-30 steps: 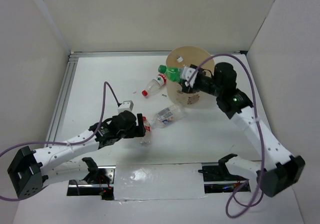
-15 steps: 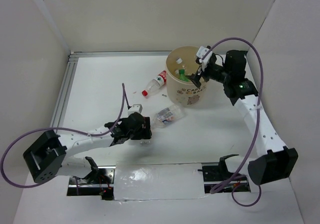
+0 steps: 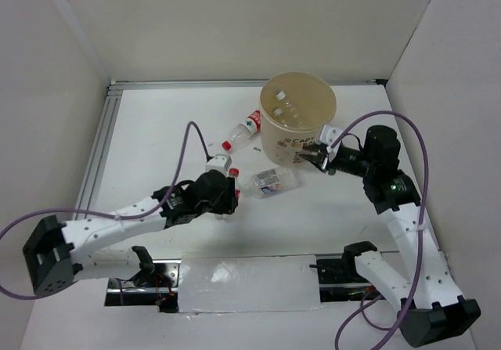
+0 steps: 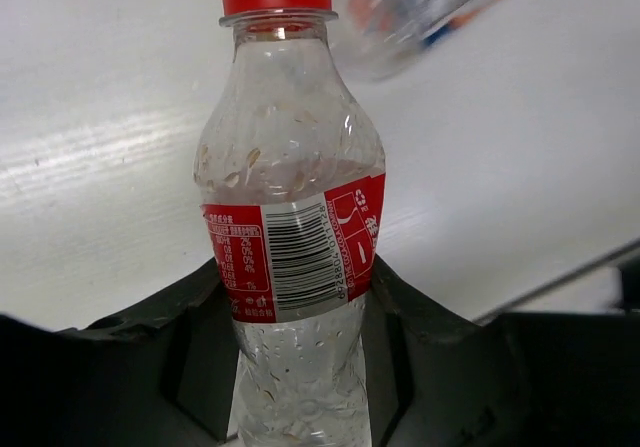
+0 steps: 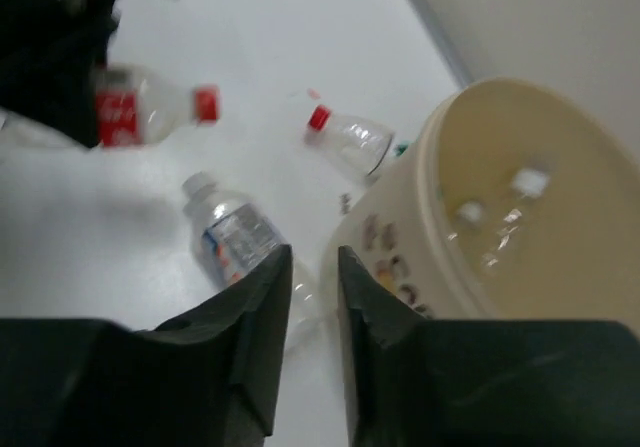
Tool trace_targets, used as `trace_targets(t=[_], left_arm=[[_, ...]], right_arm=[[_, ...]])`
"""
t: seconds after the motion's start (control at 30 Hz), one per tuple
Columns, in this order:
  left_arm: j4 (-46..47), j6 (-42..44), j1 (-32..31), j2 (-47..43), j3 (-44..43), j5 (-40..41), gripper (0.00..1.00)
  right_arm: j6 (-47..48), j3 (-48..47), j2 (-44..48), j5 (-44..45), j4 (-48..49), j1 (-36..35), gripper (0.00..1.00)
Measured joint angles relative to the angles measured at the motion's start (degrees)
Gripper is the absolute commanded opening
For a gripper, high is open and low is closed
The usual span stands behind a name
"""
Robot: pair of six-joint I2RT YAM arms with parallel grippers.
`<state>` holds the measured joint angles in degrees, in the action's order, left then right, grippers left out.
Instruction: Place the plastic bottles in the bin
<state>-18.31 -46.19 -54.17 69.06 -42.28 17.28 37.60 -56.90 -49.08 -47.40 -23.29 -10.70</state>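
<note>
Left fingers (image 4: 300,367) pinching red-capped bottle (image 4: 290,217), right fingers (image 5: 312,307) nearly together, empty, beside bin (image 5: 480,257)

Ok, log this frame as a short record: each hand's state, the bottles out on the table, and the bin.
left hand: shut on red-capped bottle
right hand: nearly shut, empty, beside the bin
bottles loose on table: clear bottle with blue-white label lying on its side; red-capped bottle by the bin lying on its side
bin: upright, clear bottles inside
</note>
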Motion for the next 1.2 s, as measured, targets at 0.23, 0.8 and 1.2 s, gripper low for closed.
trace_targets(t=[0.23, 0.8, 1.2], left_arm=[[2.34, 9.31, -0.50, -2.62, -21.24, 3.34, 0.10], [7.63, 22.12, 7.06, 50.64, -78.95, 1.90, 1.00], [9.25, 22.03, 8.94, 21.09, -50.16, 3.58, 1.00]], right_arm=[[3.82, 12.66, 7.67, -0.02, -6.40, -0.02, 0.86], [15.82, 20.33, 5.70, 2.71, -8.83, -0.02, 1.00], [26.69, 22.56, -14.47, 9.05, 6.43, -11.28, 1.00]])
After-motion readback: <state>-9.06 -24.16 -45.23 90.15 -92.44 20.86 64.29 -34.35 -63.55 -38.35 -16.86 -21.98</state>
